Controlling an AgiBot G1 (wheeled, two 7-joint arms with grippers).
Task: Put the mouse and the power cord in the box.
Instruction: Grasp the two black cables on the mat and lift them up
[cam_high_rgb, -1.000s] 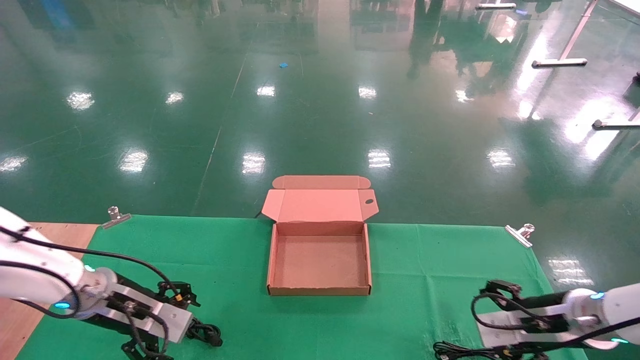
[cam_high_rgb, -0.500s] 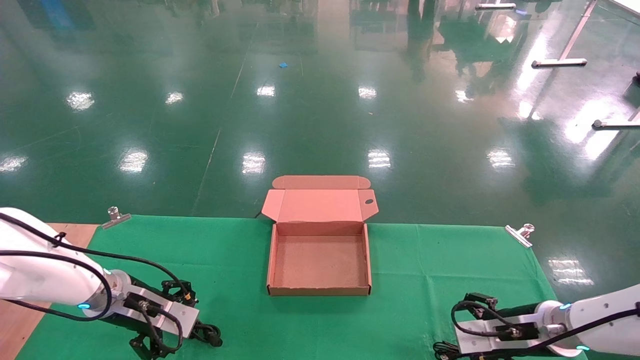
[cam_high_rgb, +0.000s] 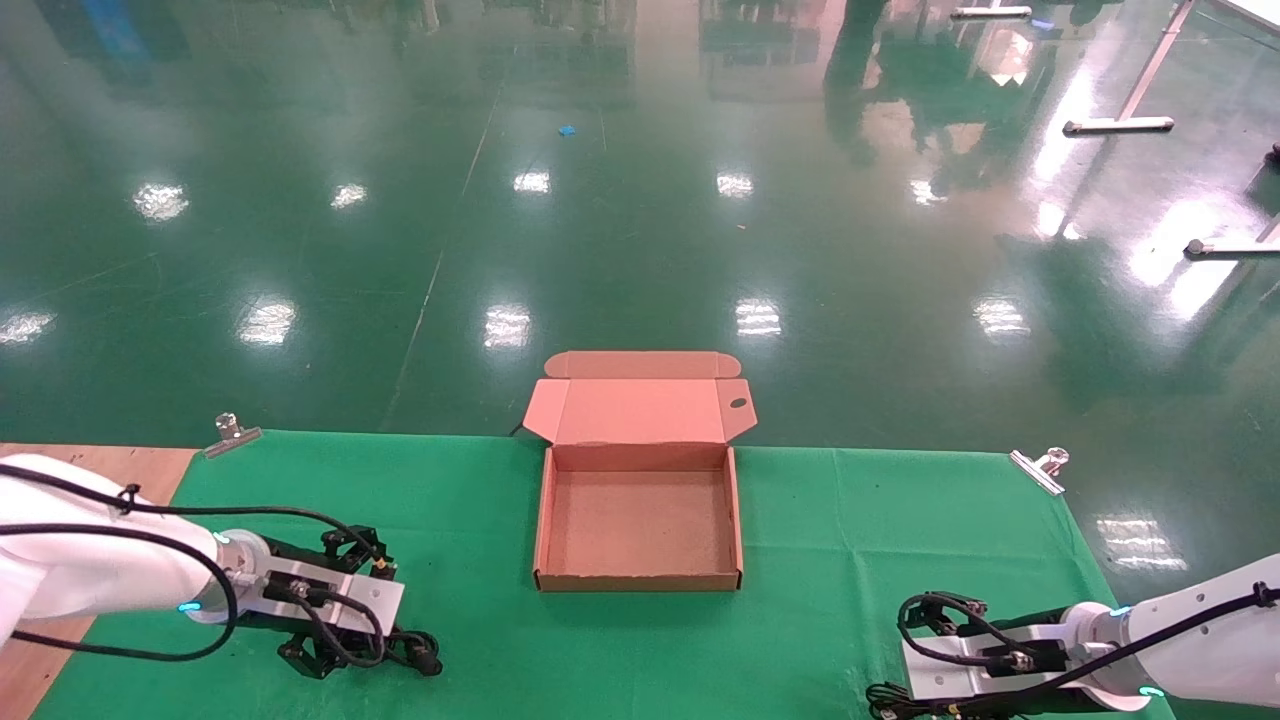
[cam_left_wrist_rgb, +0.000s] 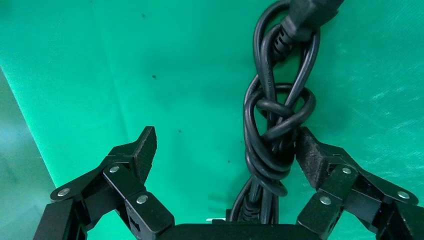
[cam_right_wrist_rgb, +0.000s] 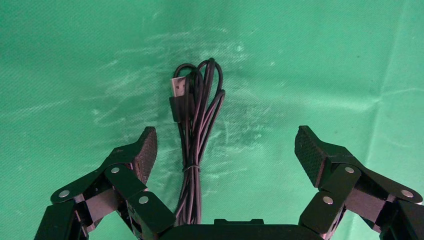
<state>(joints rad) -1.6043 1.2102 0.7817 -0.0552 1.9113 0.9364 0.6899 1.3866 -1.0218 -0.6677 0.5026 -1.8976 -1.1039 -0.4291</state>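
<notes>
I am bringing both arms down low over the green cloth (cam_high_rgb: 830, 520) at the near edge of the table, so this looks to me like the approach-and-grasp step, with nothing packed yet: the box (cam_high_rgb: 640, 583) is sitting open and empty in the middle, lid folded back toward the far side. My left gripper (cam_left_wrist_rgb: 225, 155) is hovering with its jaws spread wide around the power cord (cam_left_wrist_rgb: 272, 130), the knotted bundle lying close against one pad and well clear of the other. I judge I need to centre the bundle a little and then close on it before lifting toward the box. My right gripper (cam_right_wrist_rgb: 225, 155) is also spread, straddling the mouse's thin wire (cam_right_wrist_rgb: 196, 125), whose USB plug (cam_right_wrist_rgb: 178, 89) is lying just beyond the fingers. The mouse body itself is not showing in any view, so I cannot tell where it is lying; I suspect it is under the wrist, and I would want to find it before closing.
</notes>
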